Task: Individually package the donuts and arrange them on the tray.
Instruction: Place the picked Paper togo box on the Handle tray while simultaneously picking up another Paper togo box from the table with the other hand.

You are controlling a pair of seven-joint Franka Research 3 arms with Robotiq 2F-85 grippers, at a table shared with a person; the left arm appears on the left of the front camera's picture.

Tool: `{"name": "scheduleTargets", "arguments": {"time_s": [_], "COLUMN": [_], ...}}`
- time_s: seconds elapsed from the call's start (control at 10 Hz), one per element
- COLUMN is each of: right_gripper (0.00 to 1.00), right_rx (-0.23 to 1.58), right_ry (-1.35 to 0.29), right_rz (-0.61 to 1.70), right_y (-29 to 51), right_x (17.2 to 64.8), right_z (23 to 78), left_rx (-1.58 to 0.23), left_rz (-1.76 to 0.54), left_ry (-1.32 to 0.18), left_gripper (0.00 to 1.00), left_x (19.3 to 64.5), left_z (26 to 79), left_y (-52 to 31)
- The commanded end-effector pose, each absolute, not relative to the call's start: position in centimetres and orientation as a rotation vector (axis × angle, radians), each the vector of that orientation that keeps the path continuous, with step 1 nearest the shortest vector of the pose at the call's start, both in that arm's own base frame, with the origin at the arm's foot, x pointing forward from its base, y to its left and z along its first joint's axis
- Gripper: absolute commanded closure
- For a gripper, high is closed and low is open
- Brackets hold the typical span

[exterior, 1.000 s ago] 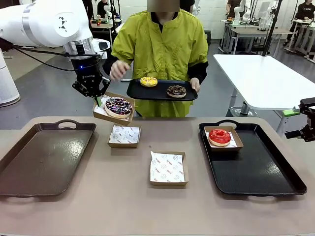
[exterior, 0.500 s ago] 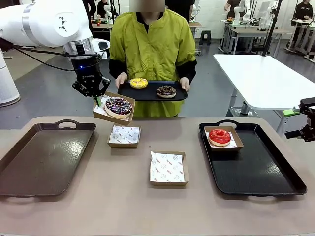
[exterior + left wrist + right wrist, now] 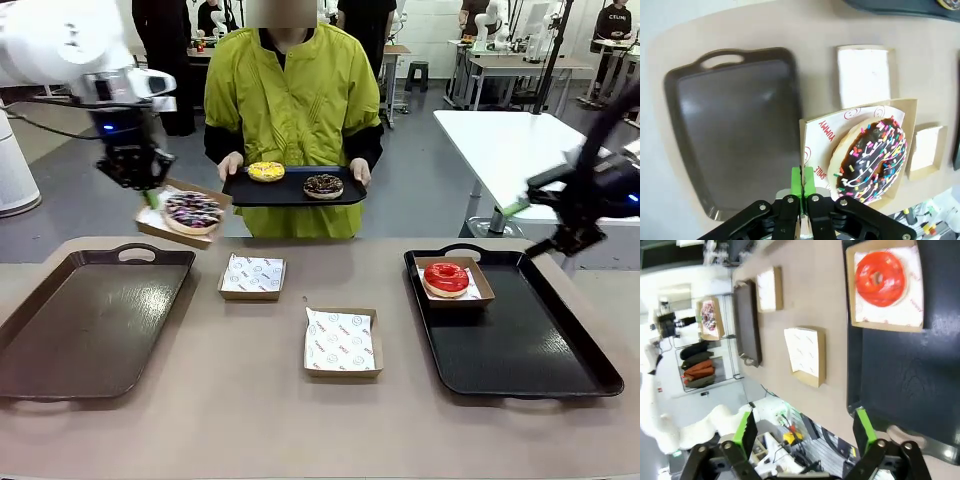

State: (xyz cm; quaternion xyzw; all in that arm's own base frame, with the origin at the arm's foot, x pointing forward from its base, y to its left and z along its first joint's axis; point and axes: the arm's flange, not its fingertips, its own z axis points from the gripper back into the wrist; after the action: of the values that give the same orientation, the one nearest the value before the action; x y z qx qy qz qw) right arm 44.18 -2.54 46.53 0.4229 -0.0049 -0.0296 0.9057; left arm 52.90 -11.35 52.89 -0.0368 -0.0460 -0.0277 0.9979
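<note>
Left fingers (image 3: 797, 181) pinch the sprinkled donut's (image 3: 871, 160) box (image 3: 910, 130) over the tan table (image 3: 250, 400); right fingers (image 3: 861, 427) spread above the black tray (image 3: 900, 375).

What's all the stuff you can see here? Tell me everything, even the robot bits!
Donuts: four; sprinkled one in the carried box, red one boxed on the black tray, yellow one and chocolate one on the small tray.
Empty boxes: two, brown, on the table.
Brown tray: one, table's left.
Person's hands: two, holding the small tray.
Left tool: shut on the carried box, in the air.
Right tool: open, by the black tray.
</note>
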Motion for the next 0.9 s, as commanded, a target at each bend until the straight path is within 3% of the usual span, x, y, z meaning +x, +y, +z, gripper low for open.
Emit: {"name": "scheduleTargets", "arguments": {"time_s": [0.0,0.4,0.8], "right_gripper": [0.0,0.0,0.0], "right_rx": [0.715,0.456,0.387], "right_ry": [0.046,0.065,0.071], "right_rz": [-0.075,-0.107,-0.078], "right_y": [1.9,11.9,16.1], "right_x": [46.7,49.8,49.4], "right_z": [47.8,43.8,41.1], "left_rx": [-0.065,-0.054,-0.043], "left_rz": [-0.036,0.024,0.015], "left_ry": [-0.084,-0.07,-0.028], "left_gripper": [0.99,0.99,0.99], "left_x": [52.1,53.7,53.9], "left_z": [51.9,47.7,46.8], "left_y": [-6.3,-0.4,-0.4]}}
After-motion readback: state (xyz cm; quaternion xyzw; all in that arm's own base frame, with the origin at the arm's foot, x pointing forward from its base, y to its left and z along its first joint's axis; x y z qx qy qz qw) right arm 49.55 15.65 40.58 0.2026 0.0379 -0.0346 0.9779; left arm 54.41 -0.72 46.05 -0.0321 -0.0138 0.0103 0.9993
